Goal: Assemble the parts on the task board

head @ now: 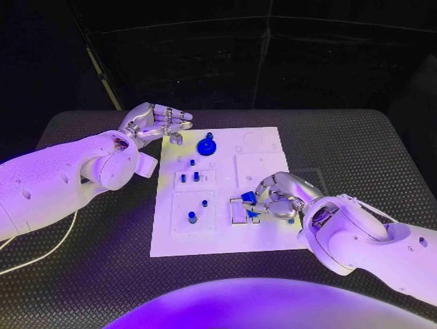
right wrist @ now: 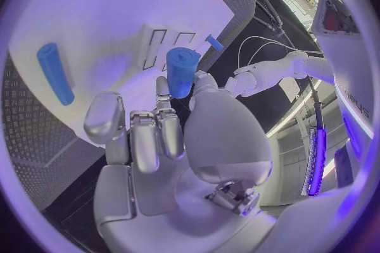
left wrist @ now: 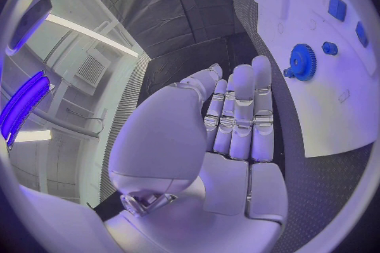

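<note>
On the black textured counter (head: 99, 274) lies the flat white task board (head: 263, 236). The silver right hand (head: 278, 199) pinches a short blue cylindrical part (right wrist: 182, 71) in its fingers (right wrist: 162, 133) above the board's near right area. The silver left hand (head: 157, 122) hovers at the board's far left corner, fingers curled on nothing, beside a blue toothed gear (head: 207, 145). The board's shallow recesses hold small blue pegs (head: 191, 216). The pinched cylinder looks tilted; pressed in askew, it could jam or slip free.
</note>
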